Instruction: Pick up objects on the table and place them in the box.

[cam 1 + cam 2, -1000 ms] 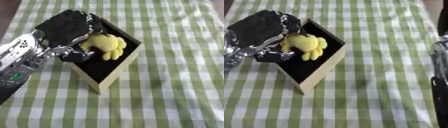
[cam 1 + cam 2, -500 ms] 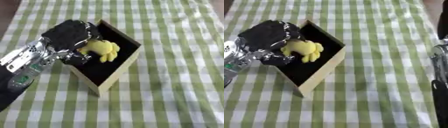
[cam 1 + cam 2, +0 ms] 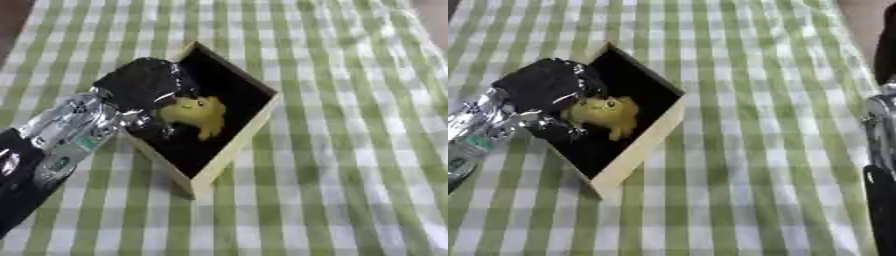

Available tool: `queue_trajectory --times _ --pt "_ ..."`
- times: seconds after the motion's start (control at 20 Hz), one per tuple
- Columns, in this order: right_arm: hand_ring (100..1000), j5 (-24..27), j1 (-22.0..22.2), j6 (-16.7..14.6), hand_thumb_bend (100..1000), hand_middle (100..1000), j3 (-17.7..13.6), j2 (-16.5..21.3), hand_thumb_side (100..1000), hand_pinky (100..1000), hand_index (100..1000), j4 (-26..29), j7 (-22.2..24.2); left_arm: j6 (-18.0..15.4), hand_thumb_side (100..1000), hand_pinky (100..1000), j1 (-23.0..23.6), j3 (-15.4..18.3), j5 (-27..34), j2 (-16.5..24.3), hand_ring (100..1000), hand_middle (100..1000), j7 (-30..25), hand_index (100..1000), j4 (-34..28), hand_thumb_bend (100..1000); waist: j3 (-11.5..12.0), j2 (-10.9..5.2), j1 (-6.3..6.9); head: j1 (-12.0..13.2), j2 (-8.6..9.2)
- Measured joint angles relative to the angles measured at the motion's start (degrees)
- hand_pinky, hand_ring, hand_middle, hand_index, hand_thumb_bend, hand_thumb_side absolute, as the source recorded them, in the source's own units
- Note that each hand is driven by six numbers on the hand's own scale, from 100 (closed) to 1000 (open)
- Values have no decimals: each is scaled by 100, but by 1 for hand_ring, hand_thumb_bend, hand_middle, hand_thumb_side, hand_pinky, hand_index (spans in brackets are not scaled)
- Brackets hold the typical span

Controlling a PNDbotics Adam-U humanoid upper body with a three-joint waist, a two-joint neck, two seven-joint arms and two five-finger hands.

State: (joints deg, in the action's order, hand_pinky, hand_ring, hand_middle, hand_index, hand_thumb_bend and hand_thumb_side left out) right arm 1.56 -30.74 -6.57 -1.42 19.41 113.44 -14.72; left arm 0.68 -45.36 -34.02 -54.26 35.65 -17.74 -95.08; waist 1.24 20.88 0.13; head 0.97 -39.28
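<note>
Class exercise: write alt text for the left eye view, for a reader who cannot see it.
The robot's black left hand is over a small yellow soft toy inside an open, black-lined cardboard box. The box sits on a green-and-white checked tablecloth.

the left hand (image 3: 144,85) and yellow toy (image 3: 197,112) fill the box's (image 3: 236,147) left half, while the tabletop (image 3: 350,150) to its right lies open.

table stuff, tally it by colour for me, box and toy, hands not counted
yellow: 1, the toy, under the left hand inside the box
tan with black inside: 1, the box
green and white check: 1, the tablecloth
total: 3
</note>
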Motion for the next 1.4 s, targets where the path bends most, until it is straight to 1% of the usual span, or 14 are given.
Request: queue_trajectory --times 0.05,0.1,0.25,0.3,0.35,0.4,0.55,0.75,0.9,1.05,1.1,1.3,1.4 --pt "723 0 0 -1 100 611 0 0 1000 730 801 0 -1 -21 272 687 -4 1 -61 -5 801 810 -60 885 -2 635 0 0 -4 6 0" --pt "723 0 0 -3 100 611 0 0 1000 730 801 0 -3 -41 273 688 -8 2 -124 -7 804 813 -124 888 -3 642 0 0 -8 10 -1" --pt "723 0 0 -6 100 611 0 0 1000 730 801 0 -7 -71 291 687 -17 30 -239 -24 808 819 -280 892 -17 627 -4 -1 -17 20 -2" --pt "723 0 0 -6 100 611 0 0 1000 730 801 0 -8 -63 299 682 -16 43 -261 -30 803 815 -304 887 -33 596 -4 -2 -22 25 -3" --pt "723 0 0 -5 100 611 0 0 1000 730 801 0 -8 -49 299 682 -13 68 -268 -30 803 815 -320 887 -53 596 -4 -4 -26 34 -4" --pt "723 0 0 -4 100 611 0 0 1000 731 801 0 -9 -29 301 675 -4 100 -265 -30 798 811 -324 883 -87 557 -4 -8 -27 36 -5" --pt "724 0 0 -2 100 611 -1 0 1000 731 800 0 -11 84 345 658 8 250 -127 -28 786 804 -282 883 -323 464 2 -34 -27 37 -30" --pt "725 0 1 0 100 611 -2 0 1000 732 800 0 -21 300 386 645 99 566 427 54 778 801 -264 886 -843 407 24 -73 -33 31 -112" --pt "725 0 1 0 100 611 -4 0 1000 732 800 0 -29 408 385 630 175 827 1029 181 763 784 -344 875 -1227 367 24 -110 -37 3 -189" --pt "726 0 1 0 100 612 -17 -1 1000 732 800 0 -44 531 395 623 223 1103 1561 292 758 781 -402 874 -1561 346 38 -139 -39 -23 -239" --pt "727 0 1 0 100 612 -20 -1 1000 732 800 0 -46 570 400 618 246 1174 1707 328 753 776 -418 870 -1652 326 44 -149 -42 -28 -250" --pt "728 -3 1 -12 100 613 -34 -3 1000 733 800 0 -60 620 419 603 260 1446 2229 384 741 766 -376 862 -1833 294 74 -208 -62 -51 -300" --pt "729 -9 0 -21 100 613 -34 -6 1000 733 800 0 -70 602 412 588 269 1574 2444 385 729 757 -289 857 -1846 274 86 -235 -64 -59 -304"
